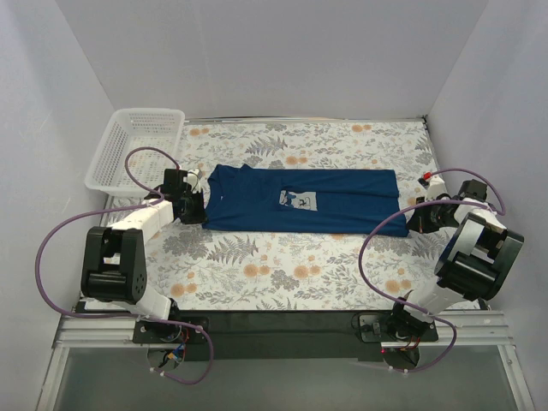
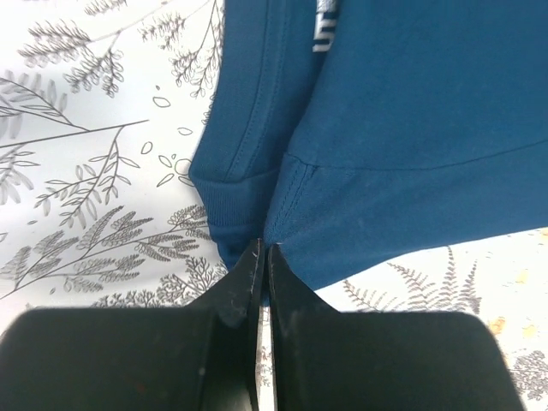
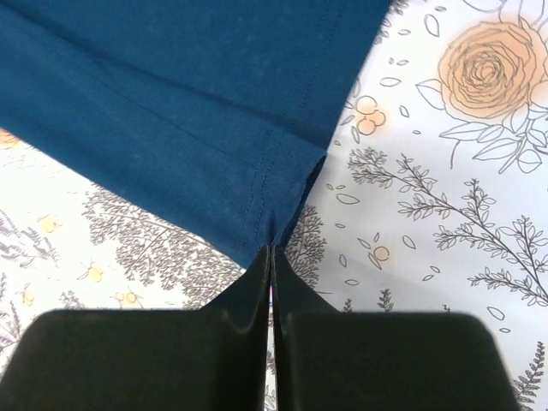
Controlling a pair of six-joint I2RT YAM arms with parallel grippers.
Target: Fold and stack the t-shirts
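A navy blue t-shirt (image 1: pixel 300 201) lies folded lengthwise into a long band across the flowered table, its grey square print (image 1: pixel 297 200) facing up. My left gripper (image 1: pixel 199 208) is shut on the shirt's left end near the collar and shoulder; in the left wrist view the cloth (image 2: pixel 385 145) puckers into the closed tips of that gripper (image 2: pixel 264 250). My right gripper (image 1: pixel 414 219) is shut on the shirt's near right corner; the right wrist view shows the hemmed corner (image 3: pixel 257 154) pinched between that gripper's tips (image 3: pixel 271 250).
A white lattice basket (image 1: pixel 137 147) stands at the back left corner, near the left arm. The flowered tablecloth (image 1: pixel 282 265) stretches between the shirt and the arm bases. White walls close in the sides and back.
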